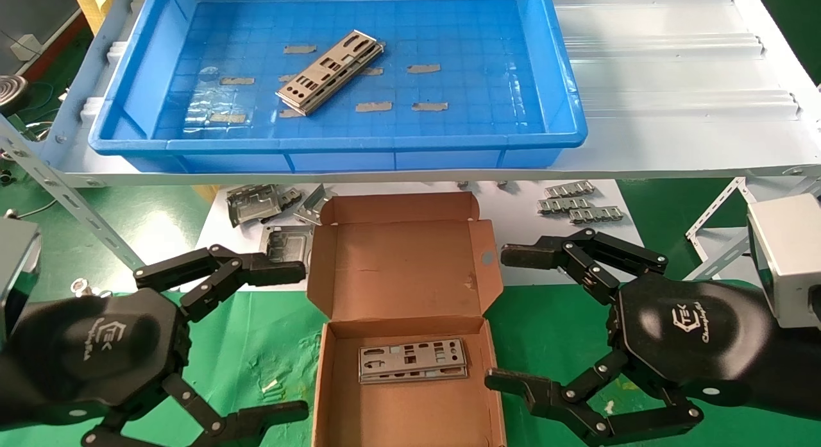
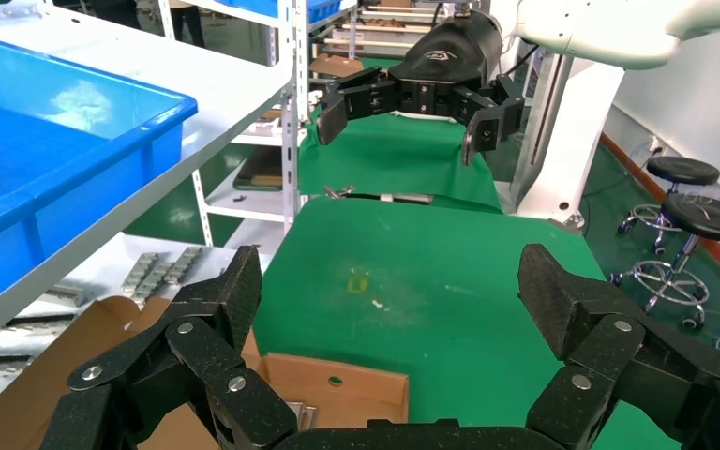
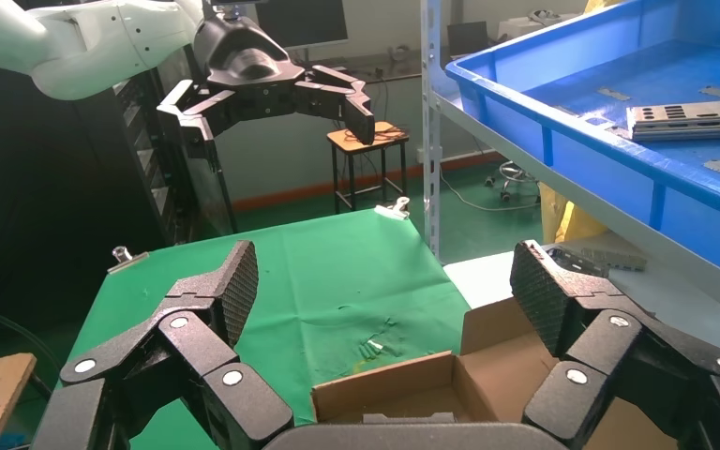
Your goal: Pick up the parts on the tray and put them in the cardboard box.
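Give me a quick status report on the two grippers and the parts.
Left gripper and right gripper open, empty, flanking the cardboard box. Two stacked parts in box; stacked parts wait in the tray. Nothing in the way.

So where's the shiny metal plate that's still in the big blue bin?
In the head view, the metal plate lies slanted on the floor of the blue bin, near its middle and among bits of grey tape, on the shelf behind the cardboard box.
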You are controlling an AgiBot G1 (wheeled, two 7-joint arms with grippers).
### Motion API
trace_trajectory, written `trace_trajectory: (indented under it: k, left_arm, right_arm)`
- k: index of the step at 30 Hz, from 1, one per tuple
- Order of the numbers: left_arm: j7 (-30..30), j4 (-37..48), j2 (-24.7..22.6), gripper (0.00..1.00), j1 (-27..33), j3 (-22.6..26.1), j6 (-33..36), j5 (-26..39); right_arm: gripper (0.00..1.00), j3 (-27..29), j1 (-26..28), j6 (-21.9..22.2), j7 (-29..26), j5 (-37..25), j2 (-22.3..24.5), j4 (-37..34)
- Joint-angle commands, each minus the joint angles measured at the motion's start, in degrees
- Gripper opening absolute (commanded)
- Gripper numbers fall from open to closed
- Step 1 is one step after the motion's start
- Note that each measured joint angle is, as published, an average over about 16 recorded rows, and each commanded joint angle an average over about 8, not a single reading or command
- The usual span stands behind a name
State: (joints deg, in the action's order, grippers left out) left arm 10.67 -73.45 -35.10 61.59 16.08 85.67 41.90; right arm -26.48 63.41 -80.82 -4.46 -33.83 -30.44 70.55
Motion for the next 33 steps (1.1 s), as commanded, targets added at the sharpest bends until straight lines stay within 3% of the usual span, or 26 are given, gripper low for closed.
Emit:
trace_trajectory:
  k: [1,23,31,33]
  left_arm:
    - [0.0,0.0,0.0,1.0,0.0,0.0,0.0,0.0]
    - [0.0,0.0,0.0,1.0,0.0,0.0,0.0,0.0]
    - [0.0,0.0,0.0,1.0,0.0,0.0,0.0,0.0]
    - [0.0,0.0,0.0,1.0,0.0,0.0,0.0,0.0]
  right_arm:
    - [1.0,0.0,0.0,0.0,0.0,0.0,0.0,0.0]
    - [0.98,0.0,0.0,0.0,0.0,0.0,0.0,0.0]
    - [0.0,0.0,0.0,0.0,0.0,0.0,0.0,0.0]
    - [0.0,0.0,0.0,0.0,0.0,0.0,0.0,0.0]
